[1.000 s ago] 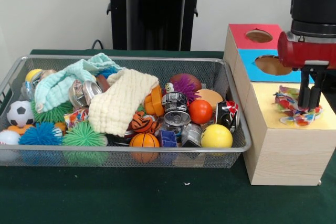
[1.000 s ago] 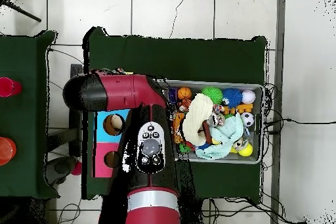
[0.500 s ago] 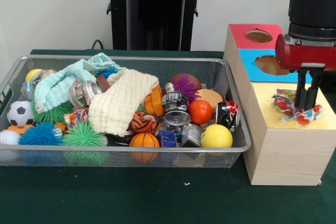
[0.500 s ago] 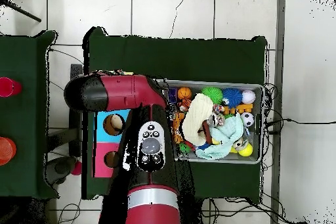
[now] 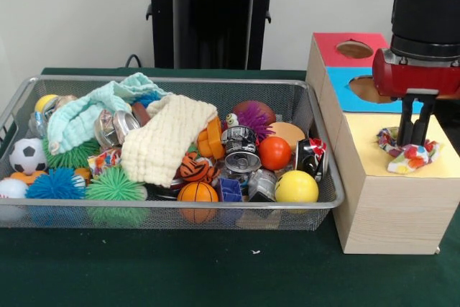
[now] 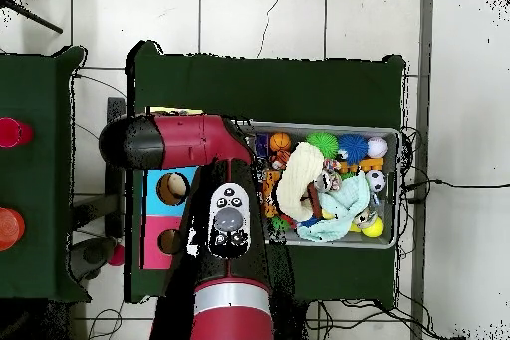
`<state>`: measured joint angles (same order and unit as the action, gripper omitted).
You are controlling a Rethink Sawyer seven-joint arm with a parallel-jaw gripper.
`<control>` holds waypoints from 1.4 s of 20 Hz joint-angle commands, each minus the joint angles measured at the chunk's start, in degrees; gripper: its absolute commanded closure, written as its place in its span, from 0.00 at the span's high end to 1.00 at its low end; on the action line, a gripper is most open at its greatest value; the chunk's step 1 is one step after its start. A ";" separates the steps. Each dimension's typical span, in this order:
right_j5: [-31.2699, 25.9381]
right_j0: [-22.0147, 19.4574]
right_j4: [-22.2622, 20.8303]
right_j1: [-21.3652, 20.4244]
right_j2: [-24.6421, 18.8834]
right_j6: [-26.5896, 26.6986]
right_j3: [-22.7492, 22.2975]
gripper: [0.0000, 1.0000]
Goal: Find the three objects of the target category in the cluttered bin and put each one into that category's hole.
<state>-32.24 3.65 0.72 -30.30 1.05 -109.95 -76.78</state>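
Jaws (image 5: 414,143) grip crumpled cloth (image 5: 407,154) lying crosswise on yellow box top (image 5: 374,141).

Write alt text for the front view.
The robot's gripper pinches a crumpled multicoloured cloth on the yellow top of a wooden sorting box. Beside it, a wire bin holds balls, crushed cans and towels.
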 commanded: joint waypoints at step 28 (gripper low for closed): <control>8.32 0.88 -4.38 18.50 -0.34 -2.73 1.45 0.00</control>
<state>-23.98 5.25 -0.08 -21.38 2.76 -109.95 -73.52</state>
